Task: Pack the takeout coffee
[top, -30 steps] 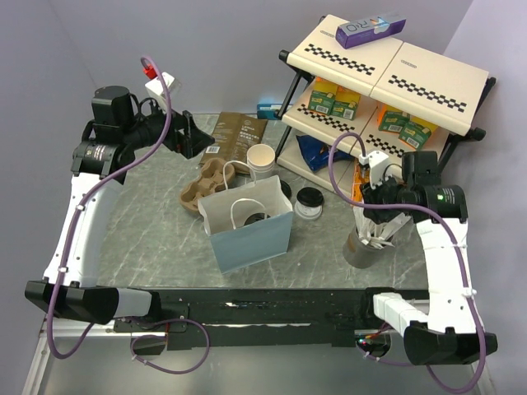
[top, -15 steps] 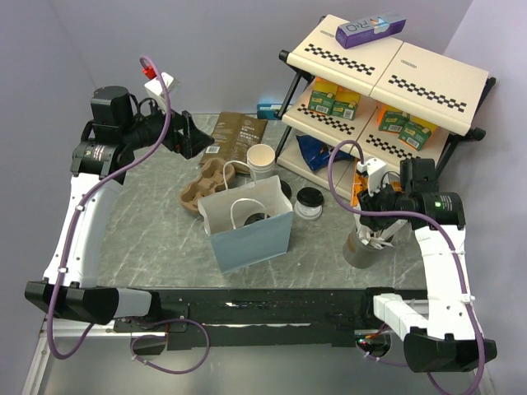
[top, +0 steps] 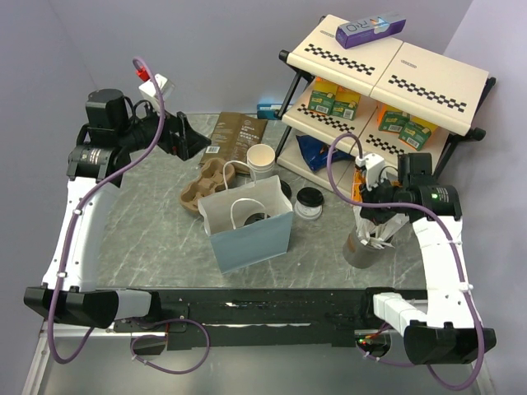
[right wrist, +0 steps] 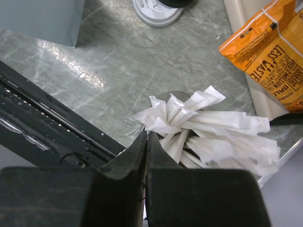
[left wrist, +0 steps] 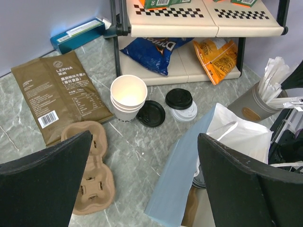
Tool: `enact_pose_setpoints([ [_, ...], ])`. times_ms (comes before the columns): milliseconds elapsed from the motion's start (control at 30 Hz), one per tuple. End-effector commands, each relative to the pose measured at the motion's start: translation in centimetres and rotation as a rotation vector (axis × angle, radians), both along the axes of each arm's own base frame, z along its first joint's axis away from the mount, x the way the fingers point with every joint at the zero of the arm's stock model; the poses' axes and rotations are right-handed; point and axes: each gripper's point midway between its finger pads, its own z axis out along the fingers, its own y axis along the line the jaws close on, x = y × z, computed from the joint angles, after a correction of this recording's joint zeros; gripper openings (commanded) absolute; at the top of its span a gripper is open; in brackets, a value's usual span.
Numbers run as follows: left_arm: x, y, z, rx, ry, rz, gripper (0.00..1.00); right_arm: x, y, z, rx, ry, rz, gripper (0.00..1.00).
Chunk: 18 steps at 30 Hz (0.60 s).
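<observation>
The stack of paper cups stands by the shelf (top: 428,78), near the bag (top: 251,239), and we reckon it light and crushable, best gripped gently around its wall, our left gripper (top: 191,137) gaping wide, right gripper (right wrist: 147,137) pinched shut over the straws (right wrist: 213,132).

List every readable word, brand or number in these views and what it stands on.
"LERNA": flat dark-brown coffee pouch; its smaller print and barcode digits are too small.
"LESS WASTE": orange snack bag; lines below unclear.
Blue crisp bag: upside-down logo looks like "Doritos", not certain.
Purple box on the shelf top: looks like "RIO", not certain.
Green cartons, stacked white paper cups: print too small.
</observation>
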Motion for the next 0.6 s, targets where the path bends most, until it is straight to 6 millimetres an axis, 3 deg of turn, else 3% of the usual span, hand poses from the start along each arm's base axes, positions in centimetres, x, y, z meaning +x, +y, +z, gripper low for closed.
enact_pose_setpoints([
  [0, -0.9, 0.0, 1.3, -0.027, -0.032, -0.015, 0.99, -0.2, 0.0, 3.3, 0.004, -0.075, -0.006, 0.0],
  [233, -0.6, -0.2, 1.1, -0.043, -0.019, -0.026, 0.99, -2.7, -0.1, 6.2, -0.005, -0.11, -0.012, 0.0],
  [467, -0.3, -0.5, 1.0, -0.058, -0.006, -0.038, 0.99, -3.4, 0.1, 9.4, 0.011, -0.186, -0.017, 0.0],
  [567, -0.3, -0.5, 1.2, -0.058, -0.012, -0.039, 0.99, -3.4, 1.0, 12.1, 0.05, -0.272, 0.016, 0.0],
])
